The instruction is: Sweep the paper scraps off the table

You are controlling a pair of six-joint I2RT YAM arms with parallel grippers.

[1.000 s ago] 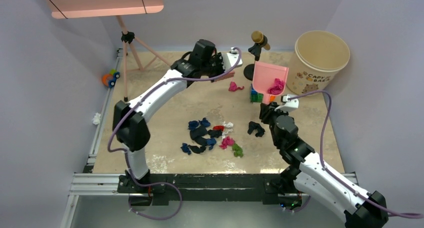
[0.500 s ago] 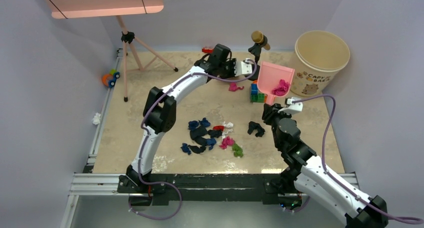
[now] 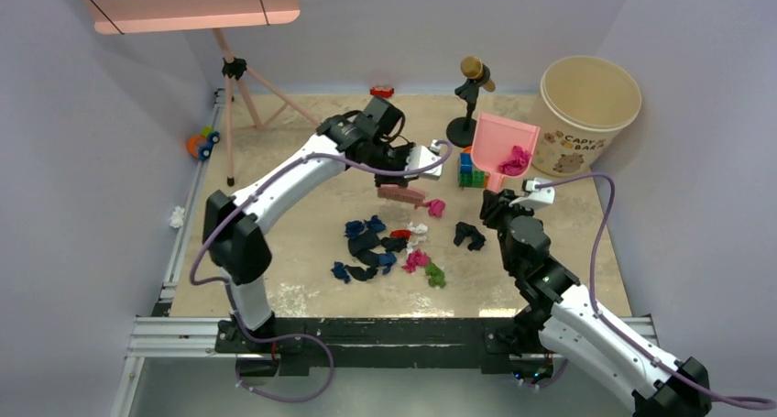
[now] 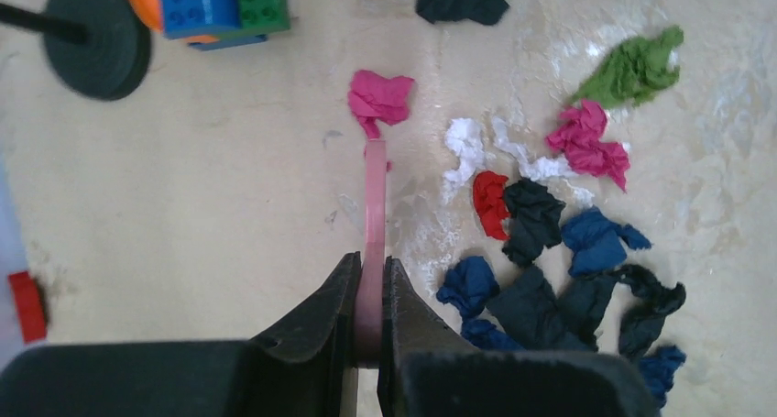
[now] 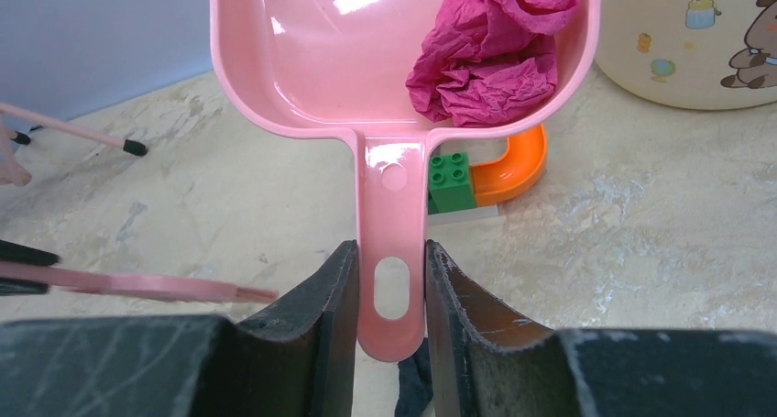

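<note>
My left gripper (image 3: 412, 171) is shut on a pink brush (image 3: 401, 194), seen edge-on in the left wrist view (image 4: 374, 197). The brush tip touches a magenta scrap (image 3: 434, 207) (image 4: 380, 98). A pile of paper scraps (image 3: 380, 247) in navy, blue, red, white, magenta and green lies just nearer; the left wrist view shows it to the right of the brush (image 4: 531, 252). A dark scrap (image 3: 469, 235) lies apart. My right gripper (image 3: 502, 202) (image 5: 391, 261) is shut on the handle of a pink dustpan (image 3: 499, 137) (image 5: 302, 60), which holds a magenta wad (image 5: 490, 50).
A cream bucket (image 3: 591, 110) stands at the far right. A microphone stand (image 3: 467, 96) and a block stack (image 3: 471, 171) are beside the dustpan. A tripod (image 3: 243, 96) stands far left, a red block (image 3: 382, 92) at the back edge. A white scrap (image 3: 176, 217) lies on the left rail.
My left arm has swung the brush from the far side back toward the middle, dragging the magenta scrap toward the pile. The right arm and dustpan have barely moved.
</note>
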